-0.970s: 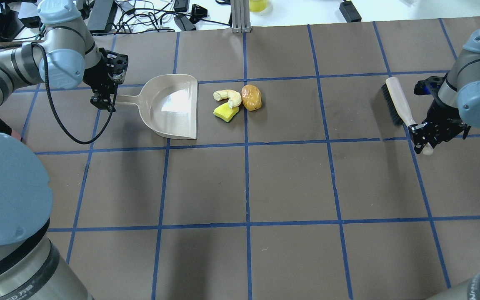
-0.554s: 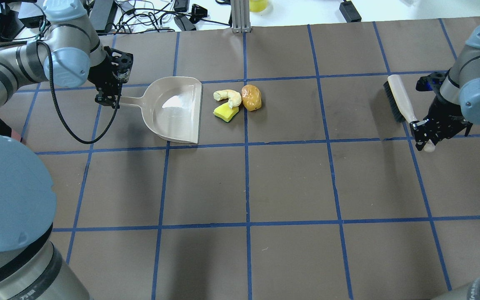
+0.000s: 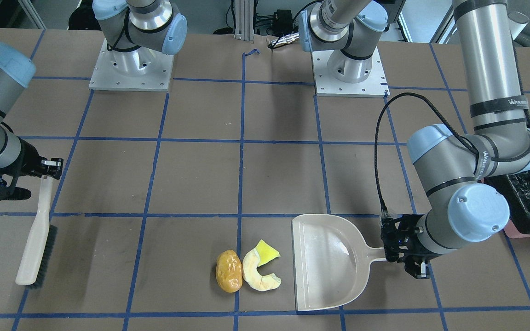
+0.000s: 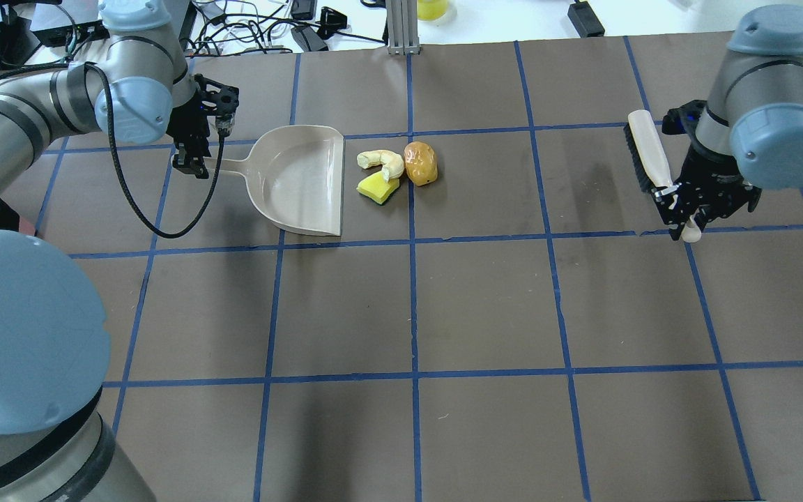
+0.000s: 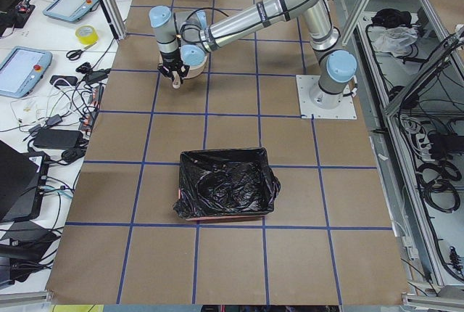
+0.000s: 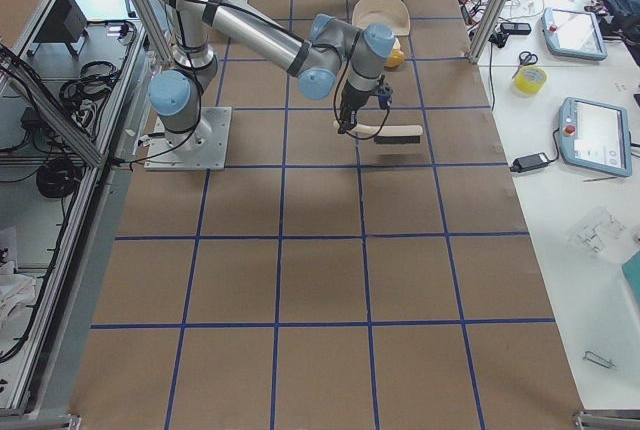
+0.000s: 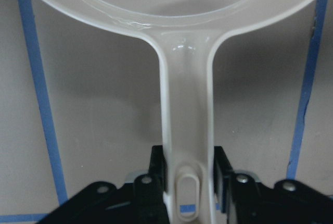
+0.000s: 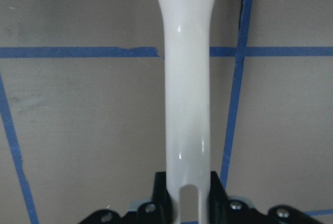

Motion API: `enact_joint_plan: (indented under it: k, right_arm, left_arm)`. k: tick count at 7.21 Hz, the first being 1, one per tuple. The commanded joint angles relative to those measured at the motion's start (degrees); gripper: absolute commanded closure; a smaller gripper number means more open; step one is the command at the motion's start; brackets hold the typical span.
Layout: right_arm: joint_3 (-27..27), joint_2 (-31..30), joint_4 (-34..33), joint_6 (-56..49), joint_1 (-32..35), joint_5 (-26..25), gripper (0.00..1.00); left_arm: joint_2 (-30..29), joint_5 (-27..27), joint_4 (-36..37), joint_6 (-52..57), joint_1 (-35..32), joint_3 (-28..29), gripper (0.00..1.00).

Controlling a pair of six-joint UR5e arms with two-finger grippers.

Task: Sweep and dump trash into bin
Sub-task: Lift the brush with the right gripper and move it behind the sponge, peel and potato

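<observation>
Looking across the table (image 4: 485,300), I see the left gripper (image 4: 190,162) closed tight on the very end of the handle of the beige dustpan (image 4: 300,178). Its fingers (image 7: 157,169) pinch that handle from either side in the wrist view, where only the neck of the pan shows and the rest is cut off. The trash sits just beside the dustpan's open edge, on the side away from the handle. The yellow wedge (image 4: 376,188) and the pale crescent (image 4: 382,162) lie nearest that edge and touch each other, with the golden-brown lump (image 4: 420,163) up against the crescent on its far side. Well beyond the trash from the dustpan, the right gripper (image 4: 680,211) is closed on the tail of the handle of the brush (image 4: 645,150), bristles on the side toward the dustpan. The brush looks lifted off the table, though from these angles I can't be sure. Its wrist camera shows only the white handle, the bristles out of frame. The bin (image 5: 225,217), pink with a black bag (image 5: 228,181) in it, stands well apart from the dustpan on the handle side. From the front it is half hidden behind the left arm and cut by the frame edge. From the bin's end of the table, the trash is hidden behind that arm and the dustpan.
</observation>
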Motion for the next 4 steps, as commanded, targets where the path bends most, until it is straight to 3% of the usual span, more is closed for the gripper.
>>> enact_joint_plan:
  k: [1,2,4]
  right_arm:
    - [-4.2,0.5,6.0,12.7,10.1,-1.3,0.83]
    - [-5.3,0.6,8.5,18.1,12.9,-0.7,0.84]
    - [-7.4,4.3,8.3,29.8,24.8,-1.1,0.84]
  left_arm:
    - [-0.2,1.2,-0.1,-1.3,-0.9,0.5,0.98]
    - [-0.1,1.2,-0.1,-1.3,-0.9,0.5,0.98]
    - [-0.4,1.2,-0.1,-2.0,-0.8,0.6,0.98]
